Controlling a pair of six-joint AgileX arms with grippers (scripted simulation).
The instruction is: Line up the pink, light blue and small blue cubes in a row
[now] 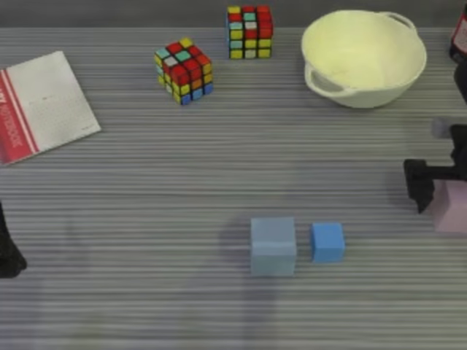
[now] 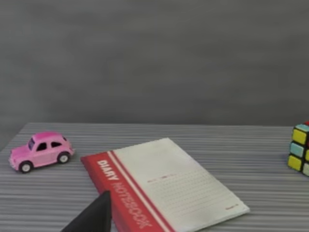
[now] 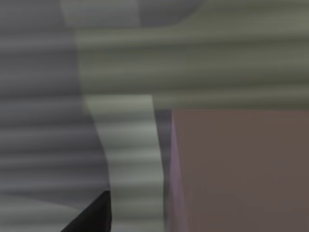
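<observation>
The pink cube (image 1: 452, 210) rests at the table's right edge, partly cut off by the picture. My right gripper (image 1: 444, 194) is down around it and open, with one black finger (image 1: 419, 188) on the cube's left and a small gap between them. In the right wrist view the pink cube (image 3: 241, 169) fills one side, apart from the finger (image 3: 95, 213). The light blue cube (image 1: 273, 246) and the small blue cube (image 1: 327, 242) sit side by side near the front middle, a narrow gap between them. My left gripper (image 1: 9, 255) stays parked at the left edge, open.
Two multicoloured puzzle cubes (image 1: 184, 70) (image 1: 249, 31) stand at the back. A cream bowl (image 1: 365, 57) sits at the back right, just behind my right arm. A red-and-white notebook (image 1: 40, 104) lies at the back left, with a pink toy car (image 2: 41, 151) beyond it.
</observation>
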